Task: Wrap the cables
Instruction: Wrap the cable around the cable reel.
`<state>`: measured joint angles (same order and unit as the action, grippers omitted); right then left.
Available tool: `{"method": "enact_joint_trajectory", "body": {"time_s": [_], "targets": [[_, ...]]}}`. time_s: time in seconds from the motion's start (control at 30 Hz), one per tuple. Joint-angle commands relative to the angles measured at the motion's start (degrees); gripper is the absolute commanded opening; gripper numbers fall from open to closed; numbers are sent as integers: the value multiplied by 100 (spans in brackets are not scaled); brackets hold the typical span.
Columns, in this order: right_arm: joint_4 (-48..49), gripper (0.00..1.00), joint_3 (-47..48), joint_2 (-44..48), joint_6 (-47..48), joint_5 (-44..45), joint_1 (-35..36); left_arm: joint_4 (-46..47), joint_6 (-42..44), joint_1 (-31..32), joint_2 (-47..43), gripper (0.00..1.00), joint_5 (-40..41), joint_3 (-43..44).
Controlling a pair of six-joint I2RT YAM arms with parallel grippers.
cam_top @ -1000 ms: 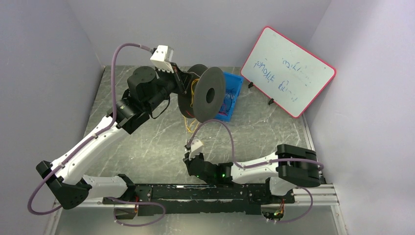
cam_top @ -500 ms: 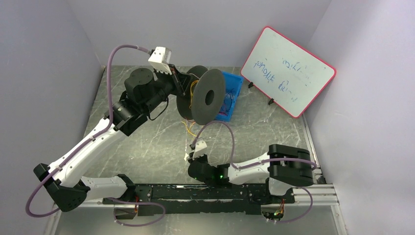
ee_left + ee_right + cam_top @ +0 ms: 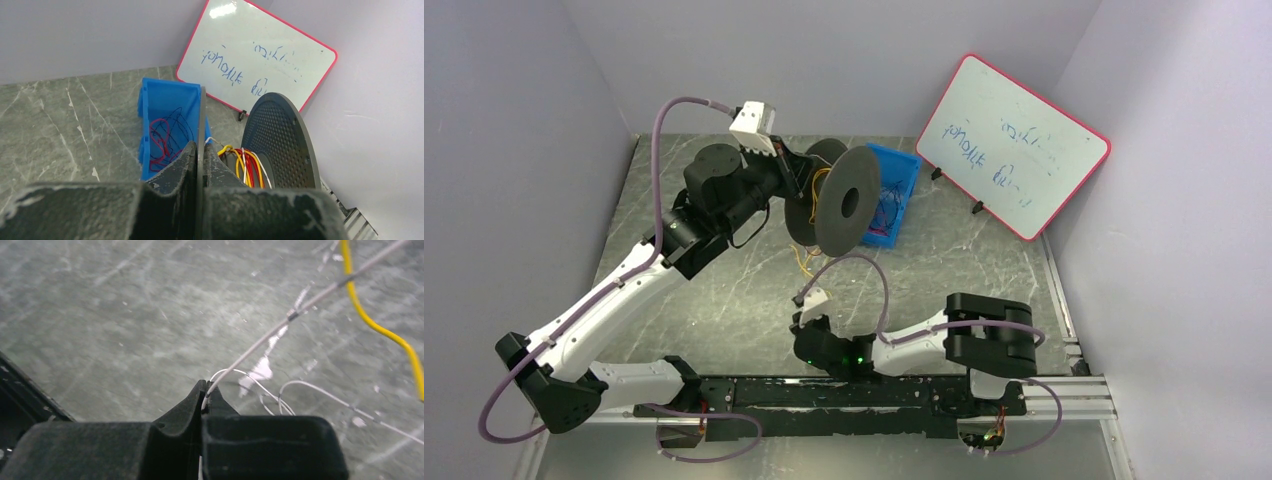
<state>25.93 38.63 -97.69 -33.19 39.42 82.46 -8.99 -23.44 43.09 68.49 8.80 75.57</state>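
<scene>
A: Where are the cables [image 3: 247, 167] just now?

B: Mostly on the black spool [image 3: 849, 200] at the far side of the bench [image 3: 724, 290], about 12 o'clock from its middle. Yellow, red and white turns sit round the hub between the two discs. A few strands hang from it towards 6 o'clock, down to the bench.

A: What is holding the spool?

B: The left arm [image 3: 614, 295] reaches in from 7 o'clock. The left jaws are pressed onto the thin rim of the nearer disc, which shows edge-on between them in the wrist view. The discs are on edge. Whether the spool touches the bench I cannot tell.

A: And the right jaws?

B: Low over the bench at 6 o'clock from the spool, on the end of the right arm [image 3: 914, 345]. They are squeezed together on one white wire [image 3: 270, 335], which runs taut from their tips towards 1 o'clock in the wrist view. A yellow wire [image 3: 380, 330] curves past at 2 o'clock, untouched, and thin white loops lie on the bench just beyond the tips.

A: Anything else nearby?

B: A blue tub [image 3: 902, 175] just beside the spool at 3 o'clock, holding loose red and dark loops [image 3: 162, 137]. A red-framed whiteboard [image 3: 1012, 145] with blue scribble leans at 2 o'clock, against the wall
</scene>
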Motion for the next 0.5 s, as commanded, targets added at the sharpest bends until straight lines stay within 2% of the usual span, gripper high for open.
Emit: {"method": "enact_joint_trajectory", "body": {"time_s": [0.0,0.3,0.47], "targets": [[422,0,408,-145,443,-234,-36,748,-361,19,-55,7,-97,18],[258,0,895,398,1029,-468,-46,751,-140,20,-305,7,574,-449],[-217,0,1271,789,1365,-714,-7,793,13,18,-390,7,977,-689]]}}
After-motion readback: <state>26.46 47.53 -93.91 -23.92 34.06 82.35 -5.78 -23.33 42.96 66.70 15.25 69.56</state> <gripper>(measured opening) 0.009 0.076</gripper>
